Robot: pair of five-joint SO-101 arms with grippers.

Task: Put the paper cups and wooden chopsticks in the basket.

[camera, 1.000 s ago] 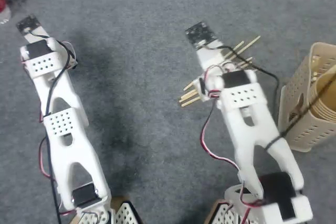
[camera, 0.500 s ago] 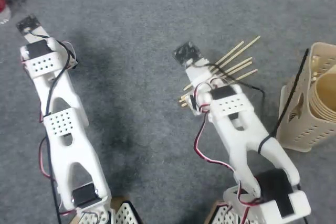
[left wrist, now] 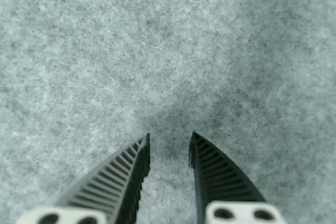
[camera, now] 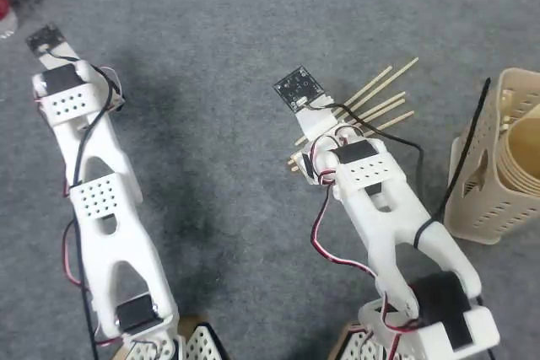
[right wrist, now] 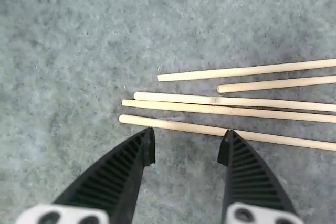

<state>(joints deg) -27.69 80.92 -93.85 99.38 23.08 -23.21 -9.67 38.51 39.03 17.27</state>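
Several wooden chopsticks [right wrist: 220, 103] lie side by side on the grey carpet, fanned out right of centre [camera: 380, 100]. My right gripper [right wrist: 189, 135] is open just short of their near ends, the closest stick [right wrist: 173, 124] lying crosswise just beyond its fingertips. The right arm [camera: 363, 176] hangs over the sticks' lower ends in the high view. At the right edge stands the beige slotted basket [camera: 485, 200], with stacked paper cups [camera: 525, 153] inside. My left gripper [left wrist: 169, 138] hovers over bare carpet, slightly open and holding nothing. The left arm [camera: 76, 99] is at the far left.
A black cable [camera: 464, 166] runs from the right arm across the basket's front. A red object [camera: 4, 6] sits at the far left edge. Bare grey carpet [camera: 211, 107] lies between the two arms.
The right arm's wrist has swung left and slightly back, uncovering more of the chopsticks. The left arm has kept still.
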